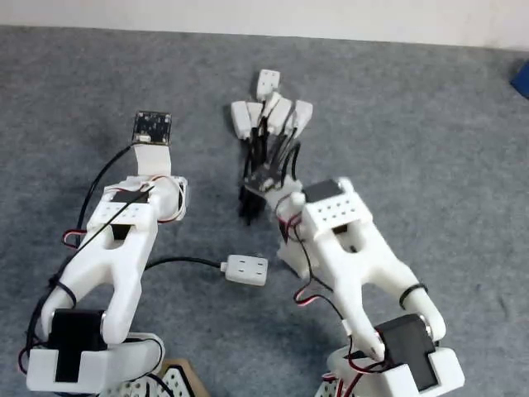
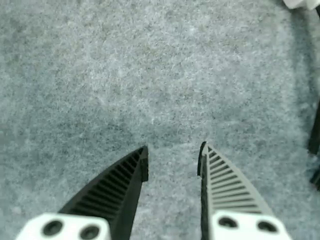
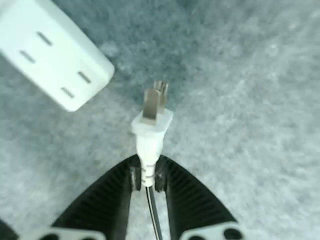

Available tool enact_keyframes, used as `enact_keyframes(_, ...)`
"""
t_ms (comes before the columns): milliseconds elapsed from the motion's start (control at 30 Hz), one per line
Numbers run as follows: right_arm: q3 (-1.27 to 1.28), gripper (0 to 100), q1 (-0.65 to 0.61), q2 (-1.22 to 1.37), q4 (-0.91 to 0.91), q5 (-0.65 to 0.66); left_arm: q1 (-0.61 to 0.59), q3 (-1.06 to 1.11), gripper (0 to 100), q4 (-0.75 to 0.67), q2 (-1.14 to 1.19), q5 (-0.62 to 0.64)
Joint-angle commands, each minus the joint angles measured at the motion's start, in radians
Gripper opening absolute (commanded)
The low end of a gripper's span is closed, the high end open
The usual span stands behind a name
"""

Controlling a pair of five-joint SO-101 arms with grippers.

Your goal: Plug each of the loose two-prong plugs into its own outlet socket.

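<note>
the right gripper was clenched on a white two-prong plug, prongs pointing straight out along the gripper. the outlet socket lay near, just off that line toward the left arm. the left gripper hung released above the counter.

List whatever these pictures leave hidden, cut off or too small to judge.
High view: plug bundle overlaps itself, too small to count plugs.
Right wrist view: outlet block cut off by the frame edge; its far end is unseen.
Left wrist view: white object cut off at the corner; identity unclear.
</note>
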Motion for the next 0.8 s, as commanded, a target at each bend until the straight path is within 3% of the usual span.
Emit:
enact_keyframes(0,-0.237,0.6,-0.015,-0.041,0.14,-0.054,0.008,-0.039,18,-0.006,-0.042,-0.075)
enact_keyframes(167,-0.455,0.6,-0.018,-0.087,0.188,-0.147,0.008,-0.203,18,0.25,-0.042,-0.075)
enact_keyframes(300,-0.424,0.6,-0.05,-0.242,0.102,-0.167,0.015,-0.367,21,0.491,-0.042,-0.078)
enact_keyframes(500,-0.042,0.6,-0.127,-0.535,-0.174,-0.169,0.03,-0.682,27,0.885,-0.042,-0.078)
enact_keyframes(600,0.191,0.6,-0.16,-0.642,-0.343,-0.169,0.074,-0.816,27,1.066,-0.042,-0.138)
enact_keyframes(767,0.371,0.6,-0.209,-0.693,-0.484,-0.169,0.14,-0.926,31,1.203,-0.042,-0.172)
